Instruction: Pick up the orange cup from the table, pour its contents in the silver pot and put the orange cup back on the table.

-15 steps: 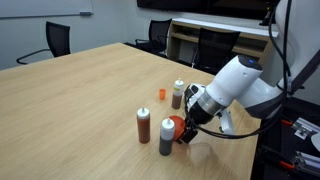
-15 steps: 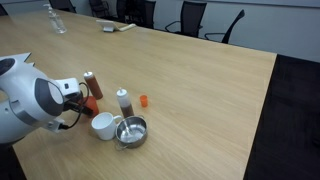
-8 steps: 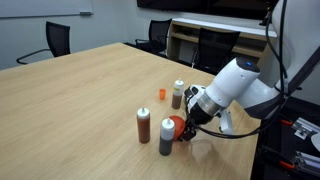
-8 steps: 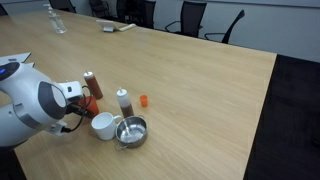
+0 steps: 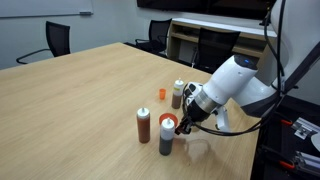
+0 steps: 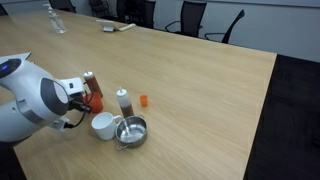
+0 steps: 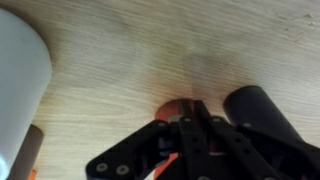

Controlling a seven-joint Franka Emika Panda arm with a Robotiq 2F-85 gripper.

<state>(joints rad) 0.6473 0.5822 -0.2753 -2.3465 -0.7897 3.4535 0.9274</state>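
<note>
Gripper's gone down a touch since half a second back. The gripper (image 5: 177,126) is closing its fingers at the orange cup (image 5: 167,123), which still sits on the table beside the grey squeeze bottle (image 5: 166,142). Bottle labels are too small to read. The cup's a plain red-orange tapered tumbler, open top up, at about 10 o'clock from the silver pot (image 6: 131,131), near the table (image 6: 200,80) edge.
</note>
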